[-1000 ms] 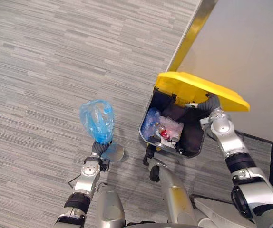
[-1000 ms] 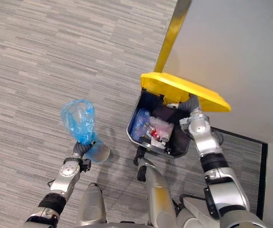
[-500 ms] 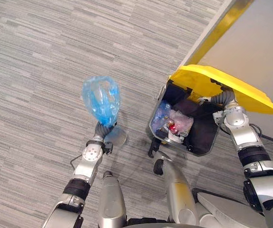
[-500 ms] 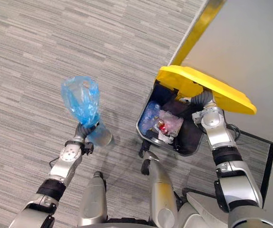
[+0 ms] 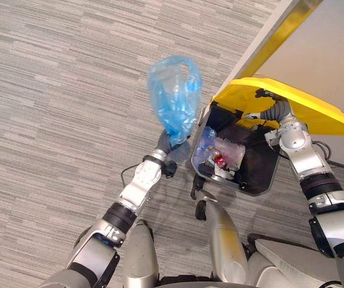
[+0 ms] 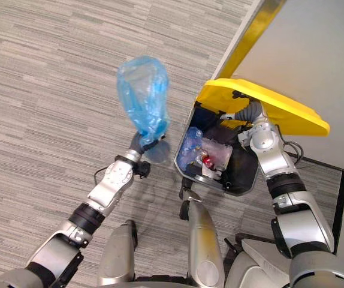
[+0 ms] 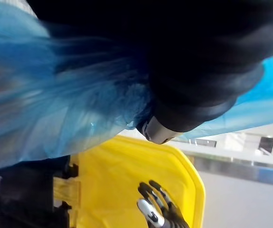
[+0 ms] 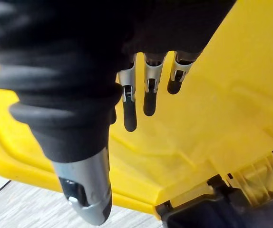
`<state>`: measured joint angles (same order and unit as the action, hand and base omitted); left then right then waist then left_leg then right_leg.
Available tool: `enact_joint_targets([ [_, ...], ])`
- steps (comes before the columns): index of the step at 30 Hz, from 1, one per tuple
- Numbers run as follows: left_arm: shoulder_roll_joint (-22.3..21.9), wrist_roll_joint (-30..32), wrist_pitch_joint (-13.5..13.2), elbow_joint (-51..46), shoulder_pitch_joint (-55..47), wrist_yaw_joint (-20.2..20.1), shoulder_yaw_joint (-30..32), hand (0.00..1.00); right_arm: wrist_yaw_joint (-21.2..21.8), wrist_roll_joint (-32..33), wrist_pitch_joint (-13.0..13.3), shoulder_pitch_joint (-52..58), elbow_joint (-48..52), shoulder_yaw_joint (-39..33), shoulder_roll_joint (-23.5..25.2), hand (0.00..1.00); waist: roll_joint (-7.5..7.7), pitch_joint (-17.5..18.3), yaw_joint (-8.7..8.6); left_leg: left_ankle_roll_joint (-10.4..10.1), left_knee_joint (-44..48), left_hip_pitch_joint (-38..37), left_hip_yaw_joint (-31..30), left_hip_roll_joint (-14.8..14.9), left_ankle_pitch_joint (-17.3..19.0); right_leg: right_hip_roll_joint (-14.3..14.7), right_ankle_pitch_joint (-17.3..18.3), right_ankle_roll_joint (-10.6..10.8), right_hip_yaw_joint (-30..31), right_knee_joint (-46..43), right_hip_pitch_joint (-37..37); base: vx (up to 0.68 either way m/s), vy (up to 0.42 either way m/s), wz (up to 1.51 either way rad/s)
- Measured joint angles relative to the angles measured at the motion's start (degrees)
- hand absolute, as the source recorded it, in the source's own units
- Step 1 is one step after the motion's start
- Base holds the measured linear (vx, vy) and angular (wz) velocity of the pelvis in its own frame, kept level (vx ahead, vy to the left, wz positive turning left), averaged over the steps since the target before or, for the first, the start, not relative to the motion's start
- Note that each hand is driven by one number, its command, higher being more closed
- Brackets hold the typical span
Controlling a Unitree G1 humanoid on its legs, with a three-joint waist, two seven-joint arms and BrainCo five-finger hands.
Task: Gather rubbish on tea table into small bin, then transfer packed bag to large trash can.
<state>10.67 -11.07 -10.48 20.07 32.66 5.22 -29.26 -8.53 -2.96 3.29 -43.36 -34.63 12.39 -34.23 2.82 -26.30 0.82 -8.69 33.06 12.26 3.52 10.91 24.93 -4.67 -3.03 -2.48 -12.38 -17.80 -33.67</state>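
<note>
Wide open grey striped floor (image 5: 58, 90) on the left, plenty of room out there. Moving in, the left hand (image 5: 167, 145) is up in the air with its fingers curled tight round the gathered neck of the blue bag (image 5: 175, 99), and the bag's loose top billows above the hand. The bag is over the floor, just beside the left edge of the trash can (image 5: 256, 191), not over the opening. Its right side sits close to the left edge of the yellow lid (image 5: 316, 111) but apart from it.

The can's mouth is wide open, with rubbish (image 5: 220, 157) already inside: blue plastic, clear wrapping and something red, packed toward the left wall, with dark space to the right.

The lid is tipped up and back. The right hand (image 8: 127, 102) is under it, with flat, straight fingers against the yellow underside, grasping nothing. Behind the can, a pale wall (image 5: 334, 48) with a gold strip (image 5: 280, 33) along its base closes off the right side.
</note>
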Motion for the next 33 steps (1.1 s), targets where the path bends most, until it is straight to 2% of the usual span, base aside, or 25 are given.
enact_joint_targets([
  [5, -4.01, -0.61, 0.03, -0.02, 3.86, -0.07, -4.33, 1.0, 0.02, -1.26, -0.22, -1.74, 2.83, 1.58, -0.07, 0.0, -0.07, 0.08, -0.09, 0.96, 1.52, 1.05, 3.15, 1.0, 1.17, 0.62, -0.45, 0.45, 1.01, -0.33, -1.56, -0.03, -0.022, -0.1],
  [9, -6.23, -0.61, 0.23, 0.09, 7.07, -0.11, -6.37, 1.0, 0.07, -2.07, -1.06, -4.32, 4.69, 1.75, 0.0, 0.0, -0.08, 0.07, 0.04, 0.76, 4.99, 3.65, 5.44, 2.17, 3.26, 1.78, -1.76, 0.95, 2.83, -0.4, -4.36, -0.05, -0.022, -0.32],
  [12, -7.98, -0.59, 0.4, 0.52, 9.94, -0.16, -8.82, 1.0, 0.07, -2.06, -1.64, -4.36, 4.69, 1.73, -0.02, 0.0, -0.09, 0.08, -0.46, 0.66, 6.01, 3.88, 5.97, 2.57, 3.57, 2.17, -2.3, 0.44, 3.02, -0.45, -4.57, -0.03, -0.025, -0.15],
  [17, -12.86, -0.56, 0.36, 2.02, 14.26, 0.01, -8.95, 1.0, 0.07, -2.08, -1.75, -5.06, 5.67, 1.74, 0.33, 0.0, -0.17, 0.12, -0.81, 0.9, 7.06, 4.55, 6.61, 3.19, 4.17, 2.81, -2.69, 0.67, 3.31, -0.02, -5.16, -0.03, -0.045, -0.08],
  [20, -13.28, -0.48, 0.32, 4.32, 15.26, 0.11, -8.69, 1.0, 0.06, -2.16, -1.88, -6.9, 7.03, 1.74, 1.03, 0.0, -0.2, 0.15, -1.23, 0.91, 7.42, 5.56, 8.11, 3.3, 4.18, 3.5, -3.48, 1.43, 4.64, 0.62, -6.72, -0.01, -0.039, -0.22],
  [26, -13.78, 2.34, 1.58, 12.38, 15.28, 0.14, -6.19, 1.0, -0.12, -2.76, -2.16, -8.04, 6.7, 1.72, 2.11, 0.0, -0.33, 0.2, -2.41, 0.76, 7.66, 6.34, 8.91, 4.48, 4.21, 4.9, -4.47, 0.89, 4.78, 2.09, -7.29, 0.04, -0.052, -0.1],
  [33, -13.76, 5.25, 3.18, 18.33, 16.34, 0.41, -2.7, 1.0, -0.24, -4.47, -2.33, -9.24, 4.04, 1.72, 2.84, 0.0, -0.46, 0.27, -2.5, 0.62, 9.36, 9.53, 8.79, 5.06, 4.5, 5.1, -4.99, 1.32, 4.7, 2.23, -9.69, 0.02, -0.038, 0.0],
])
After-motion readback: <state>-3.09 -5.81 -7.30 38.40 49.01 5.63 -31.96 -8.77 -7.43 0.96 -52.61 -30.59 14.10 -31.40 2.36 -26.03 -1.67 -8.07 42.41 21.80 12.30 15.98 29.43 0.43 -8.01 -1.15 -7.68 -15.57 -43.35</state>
